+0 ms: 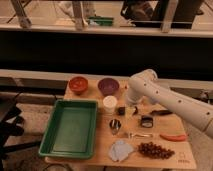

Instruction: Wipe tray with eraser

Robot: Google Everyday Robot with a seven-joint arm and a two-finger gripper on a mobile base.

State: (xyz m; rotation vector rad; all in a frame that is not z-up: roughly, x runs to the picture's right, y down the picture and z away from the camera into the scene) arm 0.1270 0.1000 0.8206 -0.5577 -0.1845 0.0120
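Observation:
The large green tray lies on the left half of the wooden table and holds nothing. The eraser, a dark bar-shaped block, lies on the right side of the table, right of my gripper. My gripper hangs low over the table's middle, right of the white cup and next to a small dark object. It is to the right of the tray and left of the eraser.
An orange bowl and a purple bowl stand at the back. A square black object, a metal cup, cutlery, an orange pepper, grapes and a grey cloth lie at the front right.

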